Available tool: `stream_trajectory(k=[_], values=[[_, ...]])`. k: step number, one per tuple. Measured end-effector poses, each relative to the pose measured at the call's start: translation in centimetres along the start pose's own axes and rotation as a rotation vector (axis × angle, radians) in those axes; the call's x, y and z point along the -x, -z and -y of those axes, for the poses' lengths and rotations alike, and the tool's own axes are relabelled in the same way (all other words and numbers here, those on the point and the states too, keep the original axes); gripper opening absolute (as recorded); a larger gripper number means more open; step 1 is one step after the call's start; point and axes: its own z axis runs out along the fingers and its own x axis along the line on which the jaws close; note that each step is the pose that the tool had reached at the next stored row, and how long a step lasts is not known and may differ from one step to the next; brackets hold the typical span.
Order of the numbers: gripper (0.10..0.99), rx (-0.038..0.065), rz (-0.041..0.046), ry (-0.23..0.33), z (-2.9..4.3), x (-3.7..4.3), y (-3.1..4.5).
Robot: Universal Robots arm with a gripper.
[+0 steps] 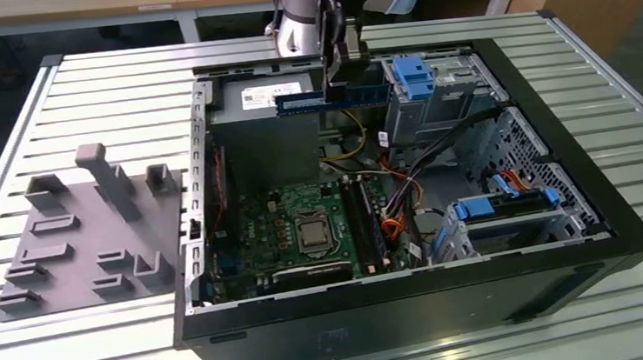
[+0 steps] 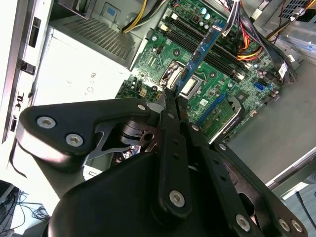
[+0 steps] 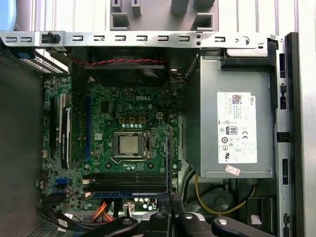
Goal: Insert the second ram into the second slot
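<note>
**Exterior view, from its left to its right.** A grey fixture (image 1: 82,236) lies on the slatted table (image 1: 114,76), just beside the open case (image 1: 426,310). Inside the case, the power supply (image 1: 260,142) sits at the far end and the board (image 1: 302,225) lies nearer the camera. The slots (image 1: 363,220) run along the side of the board toward the view's right. Blue-clipped drive cages (image 1: 493,206) take up that side of the case.

**Gripper.** The gripper (image 1: 350,80) hangs over the far end of the case with its fingers pressed together, pinching the ram (image 1: 332,99). The ram is held level and well above the board, and it touches nothing else.

**Wrist views.** In the second wrist view the ram (image 2: 202,47) juts from the gripper (image 2: 170,96) out over the board. In the first wrist view it shows edge-on (image 3: 169,158) ahead of the gripper (image 3: 170,219), close to the power supply (image 3: 237,128). There its length runs across the slots (image 3: 131,178) rather than along them.

**Progress (judged).**
- Done: the ram is picked up and carried over the case.
- Left: it is not yet lined up with the second slot, lowered or pressed home.
- Unclear: a blue strip lies along one slot row, but it cannot be told whether this is a seated stick.
</note>
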Motion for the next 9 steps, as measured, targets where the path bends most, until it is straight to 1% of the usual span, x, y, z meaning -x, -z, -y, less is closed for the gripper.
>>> stream_trajectory(k=[9], values=[[0.133,0.0,0.0,0.0,0.01,-0.3,0.0]])
